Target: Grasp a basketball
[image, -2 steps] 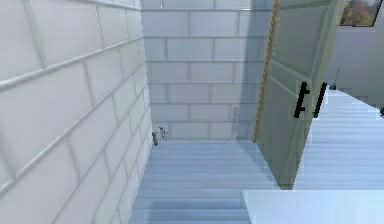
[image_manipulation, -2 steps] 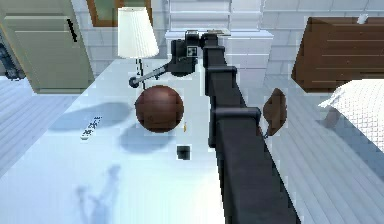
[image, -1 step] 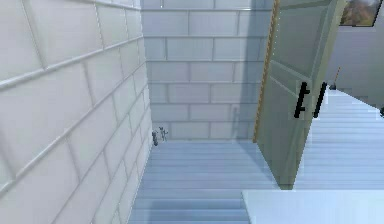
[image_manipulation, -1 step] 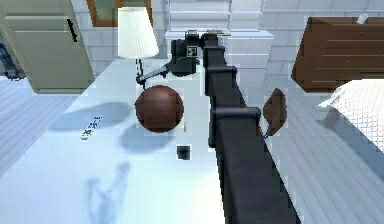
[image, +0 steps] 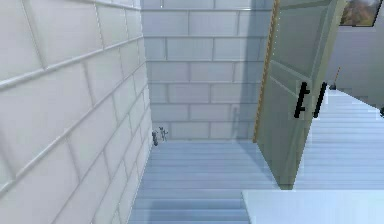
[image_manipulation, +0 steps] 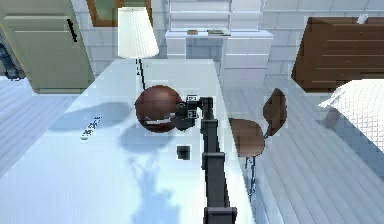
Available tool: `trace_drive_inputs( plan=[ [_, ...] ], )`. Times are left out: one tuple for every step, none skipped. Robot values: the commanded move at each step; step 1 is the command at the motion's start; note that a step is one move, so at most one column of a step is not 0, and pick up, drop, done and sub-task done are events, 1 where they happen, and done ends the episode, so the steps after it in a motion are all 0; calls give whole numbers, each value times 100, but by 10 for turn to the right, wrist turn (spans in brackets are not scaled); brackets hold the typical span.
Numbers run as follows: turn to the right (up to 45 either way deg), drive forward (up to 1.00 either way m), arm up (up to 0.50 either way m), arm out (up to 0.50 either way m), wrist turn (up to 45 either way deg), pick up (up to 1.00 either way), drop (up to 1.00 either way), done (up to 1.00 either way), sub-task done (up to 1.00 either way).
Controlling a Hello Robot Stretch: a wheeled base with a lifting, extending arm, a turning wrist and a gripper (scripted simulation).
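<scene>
One dark red-brown basketball (image_manipulation: 155, 107) sits on the white table (image_manipulation: 60, 170), in the tabletop's far half and nearer the edge on the arm side view's right.

Arm (image_manipulation: 213, 170): dark square bar rising along that same table edge. Two white squares (image_manipulation: 191, 101) with black marks at its far end; the marks are too small for us to read.

Gripper (image_manipulation: 179, 108): dark body against the ball's right flank. We cannot tell whether it touches the ball or holds anything, since the ball rests on the table right behind it. We cannot judge the state of the fingers either.

Table lamp (image_manipulation: 138, 34), white shade on a thin dark stem, stands just beyond the ball toward the far edge. Small dark cube (image_manipulation: 183, 151) lies on the near side of the ball, close to the arm. Flat pale remote-like item (image_manipulation: 90, 128) lies toward the left edge; its markings are unreadable.

Brown chair (image_manipulation: 262, 122) stands just off the table's right edge. Dark wooden dresser (image_manipulation: 335, 55) and a white bed (image_manipulation: 362, 105) lie farther right.

Forward view: white block wall (image: 60, 110), a grey-green door (image: 300, 60) with black handles, and the table's corner at the bottom right.
</scene>
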Motion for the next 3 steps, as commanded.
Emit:
trace_drive_inputs(
  plan=[
    [0,0,0,0,0,100,0,0,0],
    [0,0,10,0,0,0,0,0,0],
    [0,0,0,0,0,0,0,100,0]
  ],
)
